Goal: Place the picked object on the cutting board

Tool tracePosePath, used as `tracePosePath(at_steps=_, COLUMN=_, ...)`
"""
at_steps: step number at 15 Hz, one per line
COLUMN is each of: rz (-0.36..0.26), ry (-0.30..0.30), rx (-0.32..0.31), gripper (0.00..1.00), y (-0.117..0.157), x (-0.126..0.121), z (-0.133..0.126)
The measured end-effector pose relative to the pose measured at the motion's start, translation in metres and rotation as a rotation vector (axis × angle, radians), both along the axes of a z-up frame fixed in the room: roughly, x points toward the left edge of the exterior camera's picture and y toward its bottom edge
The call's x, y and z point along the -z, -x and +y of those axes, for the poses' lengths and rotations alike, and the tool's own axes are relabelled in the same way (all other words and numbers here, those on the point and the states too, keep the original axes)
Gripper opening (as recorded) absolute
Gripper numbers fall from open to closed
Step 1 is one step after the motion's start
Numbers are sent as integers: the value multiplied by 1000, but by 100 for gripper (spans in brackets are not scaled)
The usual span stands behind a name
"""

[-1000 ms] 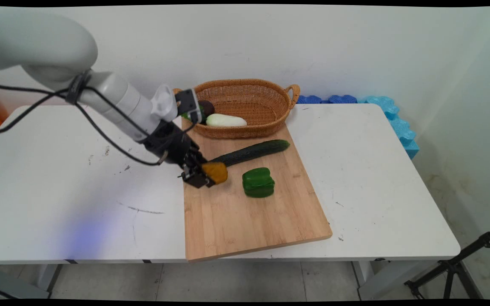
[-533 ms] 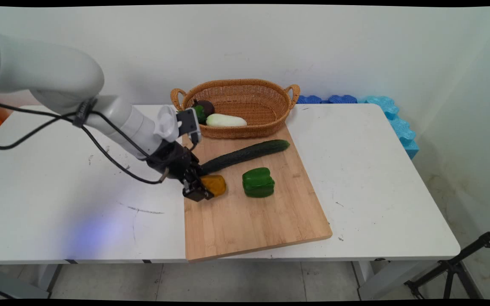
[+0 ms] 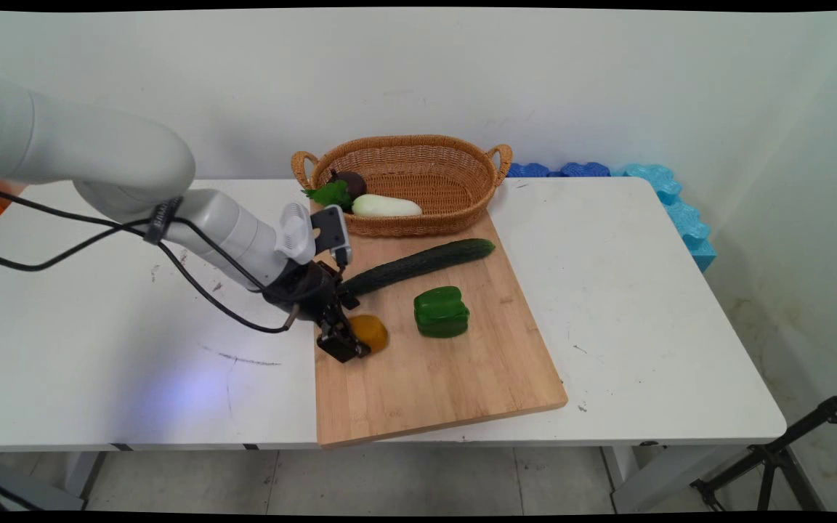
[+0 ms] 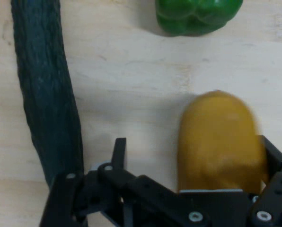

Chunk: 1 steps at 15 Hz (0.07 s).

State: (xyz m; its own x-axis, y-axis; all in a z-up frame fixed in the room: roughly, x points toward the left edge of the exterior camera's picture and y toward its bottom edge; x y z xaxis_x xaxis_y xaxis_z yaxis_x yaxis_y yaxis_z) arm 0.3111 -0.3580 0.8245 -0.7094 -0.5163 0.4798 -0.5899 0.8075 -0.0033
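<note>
Gripper (image 3: 346, 340) low over the left edge of the wooden cutting board (image 3: 433, 385), fingers spread apart and clamped on nothing. Hides, in the main view, the left part of the yellow-orange fruit (image 3: 373, 331); hides, in the hand view, that fruit's (image 4: 219, 142) near end behind the black linkage of the gripper (image 4: 194, 142). Right finger against the fruit's side, left fingertip (image 4: 118, 147) apart from it, bare board (image 4: 131, 71) between. Green bell pepper (image 4: 198, 14) cut off by the hand view's top edge, cucumber (image 4: 46, 94) likewise, its other end lost behind the linkage.

Fruit on the board, near its left edge, just beside the cucumber's (image 3: 426, 263) lower end and a little apart from the pepper (image 3: 441, 311). Open board toward the near edge; open white table (image 3: 644, 290) left and right of it. Wicker basket (image 3: 462, 211) touching the board's far edge, with a pale long vegetable (image 3: 386, 206) and a dark round one (image 3: 352, 181) with green leaves inside.

Fruit's long axis in line with the fingers, rounded free end toward the pepper.
</note>
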Motion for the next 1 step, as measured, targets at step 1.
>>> tracePosePath(at_steps=1, rz=1, ry=4, rx=2, gripper=100, y=1, x=3, z=0)
